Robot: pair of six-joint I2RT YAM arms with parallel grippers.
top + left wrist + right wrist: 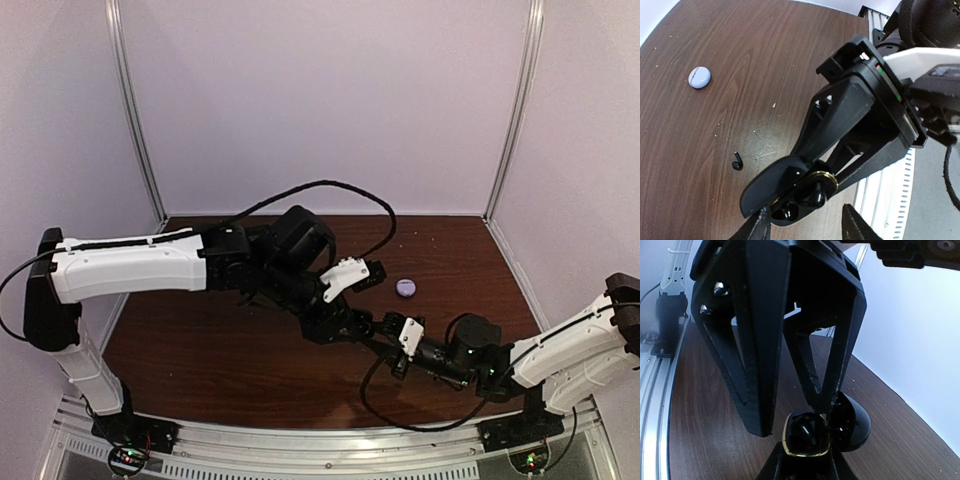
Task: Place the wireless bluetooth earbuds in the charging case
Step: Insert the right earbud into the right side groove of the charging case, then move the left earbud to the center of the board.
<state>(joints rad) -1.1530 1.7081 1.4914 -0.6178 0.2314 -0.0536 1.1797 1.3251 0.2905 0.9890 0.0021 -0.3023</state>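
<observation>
Right tool [790,192] is clamped on the open black charging case [805,440], lower centre; one black earbud [816,194] seems seated inside; left tool [792,417] hangs half open and empty just above; a second black earbud [736,162] lies on the bench [715,125], left of centre.

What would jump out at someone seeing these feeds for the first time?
The two arms meet mid-table: the right gripper clamps an open, gold-rimmed black charging case, and the left gripper hangs right by it, fingers apart. A lone black earbud lies loose nearby, and a closed lavender case sits farther back.
</observation>
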